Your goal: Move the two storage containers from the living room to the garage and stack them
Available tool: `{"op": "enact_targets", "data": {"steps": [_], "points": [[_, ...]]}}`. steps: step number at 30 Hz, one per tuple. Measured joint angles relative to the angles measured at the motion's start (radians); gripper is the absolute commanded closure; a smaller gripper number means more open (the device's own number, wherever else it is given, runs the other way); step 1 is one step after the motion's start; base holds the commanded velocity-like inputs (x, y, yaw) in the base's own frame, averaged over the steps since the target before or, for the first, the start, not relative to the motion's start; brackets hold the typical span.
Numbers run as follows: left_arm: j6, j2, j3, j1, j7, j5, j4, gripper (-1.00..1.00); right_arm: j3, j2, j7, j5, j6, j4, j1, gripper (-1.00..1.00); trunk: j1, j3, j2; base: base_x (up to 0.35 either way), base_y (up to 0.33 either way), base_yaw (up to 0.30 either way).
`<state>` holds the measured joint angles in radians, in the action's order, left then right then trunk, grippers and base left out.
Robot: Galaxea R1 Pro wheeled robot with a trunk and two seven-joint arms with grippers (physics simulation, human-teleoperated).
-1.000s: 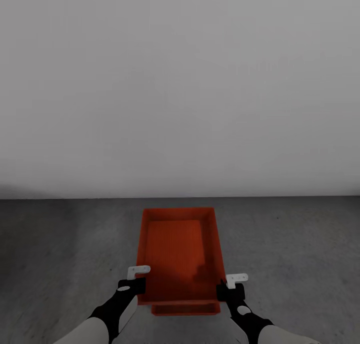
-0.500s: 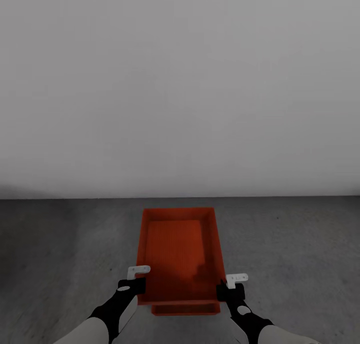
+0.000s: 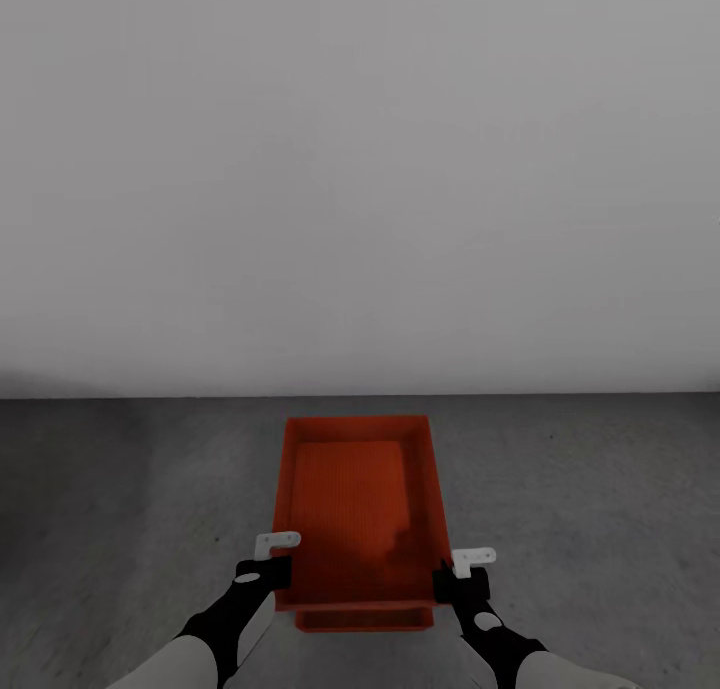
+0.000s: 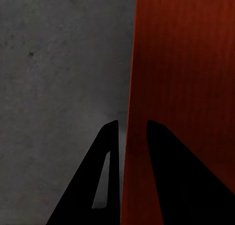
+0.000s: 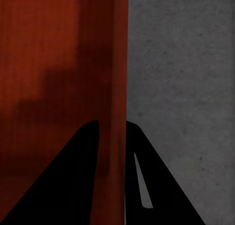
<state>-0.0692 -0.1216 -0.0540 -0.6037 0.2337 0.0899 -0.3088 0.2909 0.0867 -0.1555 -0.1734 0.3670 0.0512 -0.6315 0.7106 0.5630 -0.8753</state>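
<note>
I am holding the top bin (image 3: 352, 504) at twelve o'clock over the lower bin (image 3: 365, 620) on the floor (image 3: 600, 499), left gripper (image 3: 263, 569) and right gripper (image 3: 462, 581) jaws each clamping a side wall for level stacking.

We see an orange-red rectangular open-top bin (image 3: 360, 504) at lower centre of the head view, above the dark grey rough concrete floor (image 3: 120, 489). Directly beneath it, at its near edge, the rim of a second orange-red rectangular bin (image 3: 365, 620) peeks out. The left black-fingered gripper (image 3: 270, 572) sits at the upper bin's left wall, the right black-fingered gripper (image 3: 452, 579) at its right wall. A plain pale grey wall (image 3: 360, 169) lies behind, across the upper frame.
</note>
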Motion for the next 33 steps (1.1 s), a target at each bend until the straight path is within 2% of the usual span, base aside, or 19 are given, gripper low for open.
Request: {"op": "enact_targets", "data": {"steps": [33], "points": [[-0.001,0.0,0.001,0.0,0.0,-0.001,-0.001,1.0,0.0,0.0,0.001,-0.001,0.001,0.0,0.0,1.0,0.0,0.0,0.0,0.0,-0.001,0.0]]}}
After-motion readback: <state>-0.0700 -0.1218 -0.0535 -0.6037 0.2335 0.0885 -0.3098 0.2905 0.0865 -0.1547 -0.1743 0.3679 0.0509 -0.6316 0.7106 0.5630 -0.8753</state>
